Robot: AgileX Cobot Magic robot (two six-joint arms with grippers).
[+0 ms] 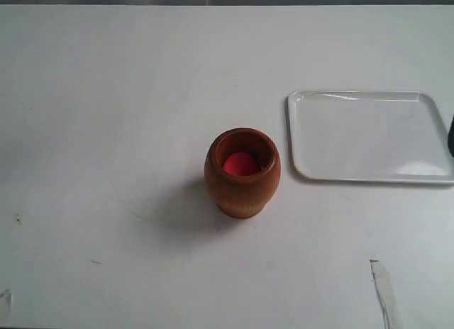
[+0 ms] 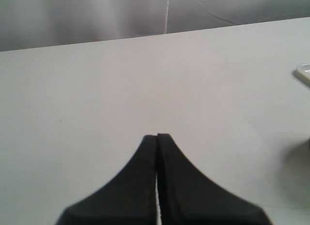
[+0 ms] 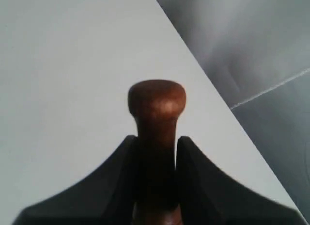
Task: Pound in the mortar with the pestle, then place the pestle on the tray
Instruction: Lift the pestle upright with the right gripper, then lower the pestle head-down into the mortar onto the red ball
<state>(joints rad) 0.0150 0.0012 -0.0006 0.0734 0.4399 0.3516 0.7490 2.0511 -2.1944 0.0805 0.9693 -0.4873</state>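
The reddish-brown wooden mortar (image 1: 242,173) stands upright in the middle of the white table, its bright red inner bottom showing. To its right lies the white tray (image 1: 369,136), with nothing on it. My right gripper (image 3: 156,137) is shut on the pestle (image 3: 156,104), whose rounded dark brown end sticks out past the fingertips above the table near its edge. In the exterior view a dark sliver (image 1: 451,134) shows at the right border; the pestle's tip just shows at the top edge of that view. My left gripper (image 2: 157,136) is shut on nothing, over bare table.
A corner of the tray (image 2: 303,73) shows at the edge of the left wrist view. The table's far edge (image 2: 167,34) meets a grey backdrop. Small scuffs (image 1: 381,286) mark the table near the front.
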